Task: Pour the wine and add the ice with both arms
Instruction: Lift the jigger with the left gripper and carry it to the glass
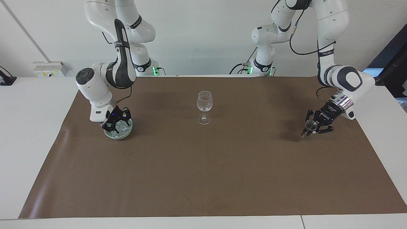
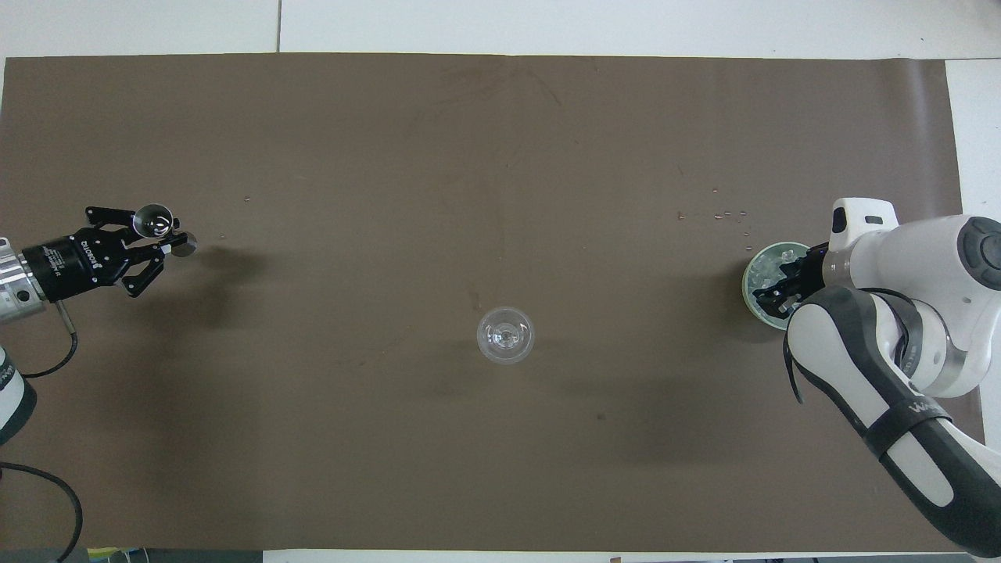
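An empty clear wine glass (image 1: 204, 101) stands upright mid-mat, also in the overhead view (image 2: 505, 335). My right gripper (image 1: 116, 124) reaches down into a pale green bowl (image 1: 118, 136) of clear ice cubes (image 1: 124, 128) at the right arm's end. Its tips are among the cubes; the overhead view shows it (image 2: 773, 291) over the bowl (image 2: 749, 270). My left gripper (image 1: 311, 129) is shut on a small metal measuring cup (image 1: 309, 125) at the left arm's end. It holds the cup tilted just above the mat; the overhead view shows gripper (image 2: 162, 238) and cup (image 2: 153, 221).
A brown mat (image 1: 203, 178) covers the table between bare white edges. A few tiny specks (image 2: 723, 213) lie on the mat a little farther from the robots than the bowl.
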